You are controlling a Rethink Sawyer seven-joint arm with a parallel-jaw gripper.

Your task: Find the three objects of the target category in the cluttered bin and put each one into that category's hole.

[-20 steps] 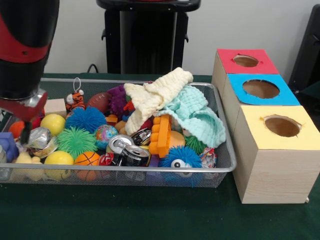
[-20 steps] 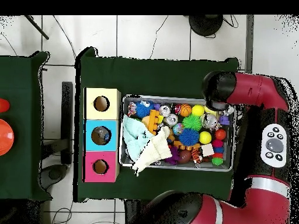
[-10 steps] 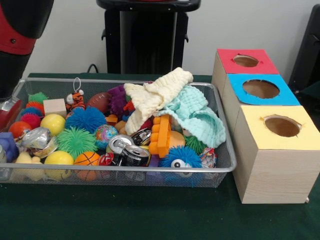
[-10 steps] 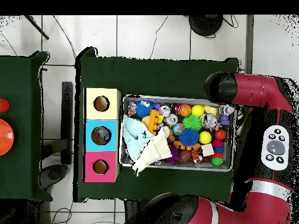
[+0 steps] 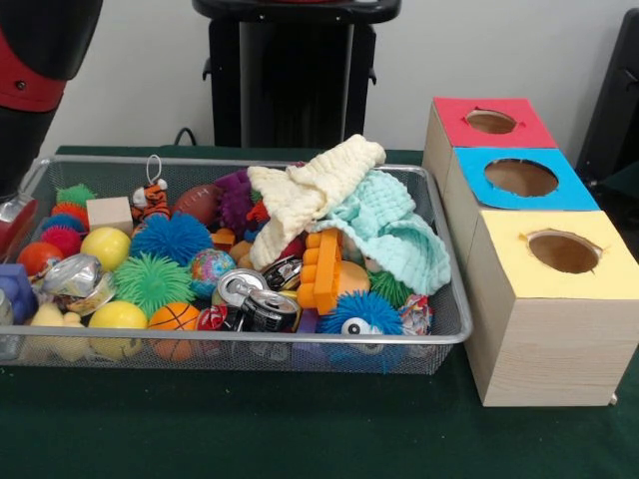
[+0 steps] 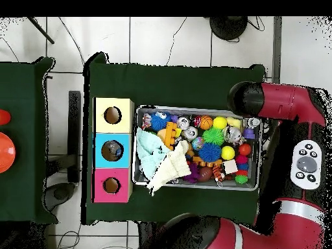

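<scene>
At far left of the front view, only the black and red arm and a silvery bit of the gripper at the frame's edge, just outside the short wall of the bin. Cannot tell whether the pincer is open or closed; nothing seen held. Overhead, same arm bent over the bin's right end, wrist above the upper right corner of the mesh.

Bin across the middle of the front view on the green cloth, long axis running left to right, filled with clutter: yellow ball, blue spiky ball, green spiky ball, small basketball, crushed can, orange block toy, cream cloth draped over mint cloth.

Three wooden boxes at right of the front view, just beside the bin's other short end: red box, blue box, yellow box, each with one round hole on top.

Key relation, judged: whole bin lying to the right of the pincer, holes beyond the opposite end, so any pick probably travels the full long axis. Target category not discernible.

No brand, label or writing readable, even on the can.
</scene>
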